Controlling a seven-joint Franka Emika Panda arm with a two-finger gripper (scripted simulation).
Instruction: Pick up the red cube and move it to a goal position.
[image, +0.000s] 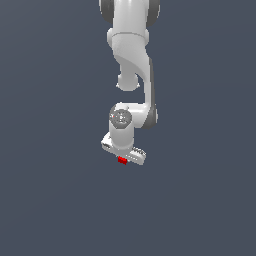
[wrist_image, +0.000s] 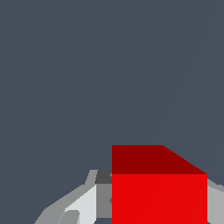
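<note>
White Panda arm (image: 131, 45) descending from the exterior view's top edge, elbow bent, wrist (image: 121, 120) pointing down. Pincer (image: 123, 159) hanging below the wrist, slightly tilted, fingers (wrist_image: 85, 203) closed against the red cube (wrist_image: 158, 197) held between them.

Panda arm (image: 131, 45): white shell, smooth, plastic-looking with a soft sheen; dark grey bands at the joints. Wrist end cap (image: 120, 118) reads as grey, slightly metallic, light gloss. Gripper (image: 123, 159): same white smooth finish on the body; fingers (wrist_image: 85, 203) look flat pale grey, matt, no texture. Red cube (wrist_image: 158, 188): plain bright red, matt, smooth faces, one face shaded darker, no highlights. Ground (image: 50, 200): uniform slate grey, matt, featureless.
</note>
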